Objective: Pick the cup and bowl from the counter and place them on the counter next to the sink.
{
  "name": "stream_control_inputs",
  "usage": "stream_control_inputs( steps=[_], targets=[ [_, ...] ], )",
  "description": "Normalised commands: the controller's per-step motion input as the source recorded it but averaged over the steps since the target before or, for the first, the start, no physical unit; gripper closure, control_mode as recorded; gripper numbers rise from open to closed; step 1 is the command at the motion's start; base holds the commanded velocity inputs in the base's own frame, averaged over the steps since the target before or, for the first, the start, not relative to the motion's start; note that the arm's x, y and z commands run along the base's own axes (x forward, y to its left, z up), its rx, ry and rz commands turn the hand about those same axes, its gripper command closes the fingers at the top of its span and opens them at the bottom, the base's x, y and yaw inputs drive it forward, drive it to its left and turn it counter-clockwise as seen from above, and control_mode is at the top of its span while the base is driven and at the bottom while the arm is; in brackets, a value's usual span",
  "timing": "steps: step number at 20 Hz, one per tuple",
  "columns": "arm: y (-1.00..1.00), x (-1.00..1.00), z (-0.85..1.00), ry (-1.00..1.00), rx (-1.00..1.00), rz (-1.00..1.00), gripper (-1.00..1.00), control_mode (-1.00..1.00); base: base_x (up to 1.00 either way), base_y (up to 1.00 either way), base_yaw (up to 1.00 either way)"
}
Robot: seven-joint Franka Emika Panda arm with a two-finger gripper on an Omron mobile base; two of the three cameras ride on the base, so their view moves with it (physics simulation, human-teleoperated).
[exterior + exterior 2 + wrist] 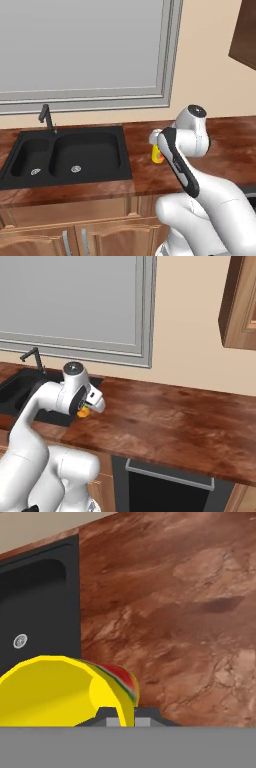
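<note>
My gripper (122, 714) is shut on the rim of the yellow cup (60, 687), which has a red mark on its side. The cup (157, 154) hangs just above the reddish-brown counter (230, 150), a little to the right of the black sink (65, 155). From the other side the cup (83, 412) peeks out under the white hand, near the sink's right edge (15, 391). In the hand view the sink basin (35, 612) with a silver drain lies above the cup, at the upper left, and the bare counter (175, 612) spreads to the right. The bowl is out of view.
A thin black faucet (46, 117) stands behind the sink under a large window. A wooden wall cabinet (240, 301) hangs at the upper right. A dark appliance front (170, 486) sits under the counter. The counter strip between the sink and the arm is narrow.
</note>
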Motion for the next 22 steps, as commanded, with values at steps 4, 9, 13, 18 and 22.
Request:
stream_control_inputs(
  steps=[4,9,13,18,22],
  targets=[
    [0.01,0.52,-0.34,-0.04,0.00,0.00,1.00,-1.00,0.00,0.00,0.00],
    [0.07,0.29,-0.14,0.00,0.00,0.00,1.00,-1.00,0.00,0.00,0.00],
    [0.21,0.14,-0.20,0.00,0.00,0.00,1.00,-1.00,0.00,0.00,0.00],
    [0.17,0.16,-0.35,0.00,0.00,0.00,1.00,-1.00,0.00,0.00,0.00],
    [0.02,0.16,-0.37,0.03,-0.01,0.00,1.00,-1.00,0.00,0.00,0.00]
  ],
)
